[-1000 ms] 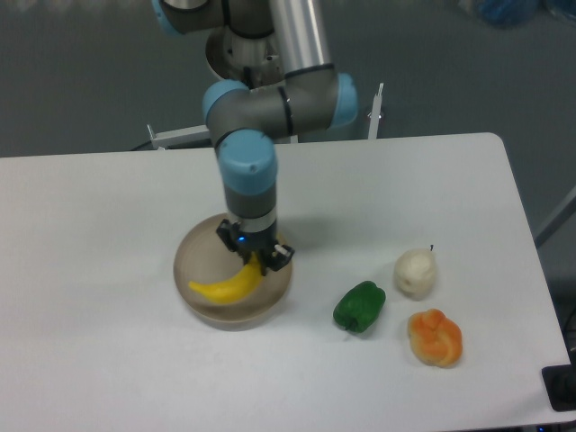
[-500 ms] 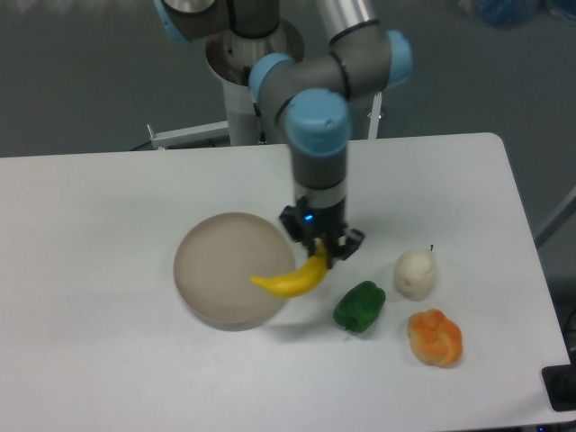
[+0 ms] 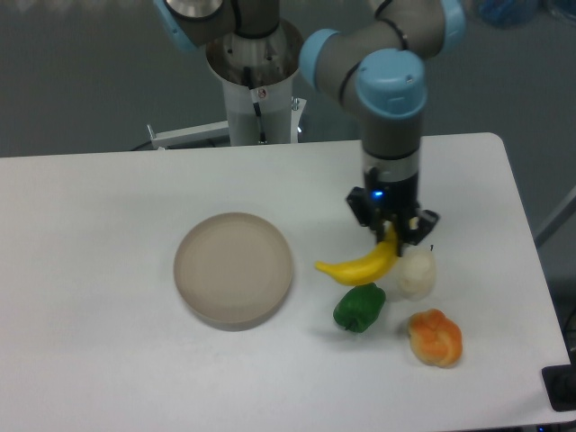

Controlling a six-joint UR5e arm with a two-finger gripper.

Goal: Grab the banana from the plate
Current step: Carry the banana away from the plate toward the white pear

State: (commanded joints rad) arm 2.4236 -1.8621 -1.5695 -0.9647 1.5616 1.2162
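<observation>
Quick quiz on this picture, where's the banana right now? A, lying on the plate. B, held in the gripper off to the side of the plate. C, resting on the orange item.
B: the gripper is shut on the banana above the green pepper, and the plate is bare.

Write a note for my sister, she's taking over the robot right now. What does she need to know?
Gripper: shut on the banana, holding it by one end; the rest hangs out to the side.
Banana: lifted clear of the plate, now above the table to the plate's right, over the green pepper and close to the white item.
Plate: bare, nothing on it.
Done: the banana is picked up off the plate.
Left: nothing of the pick itself; just keep the grip and avoid bumping the pepper, the white item or the orange item.
</observation>
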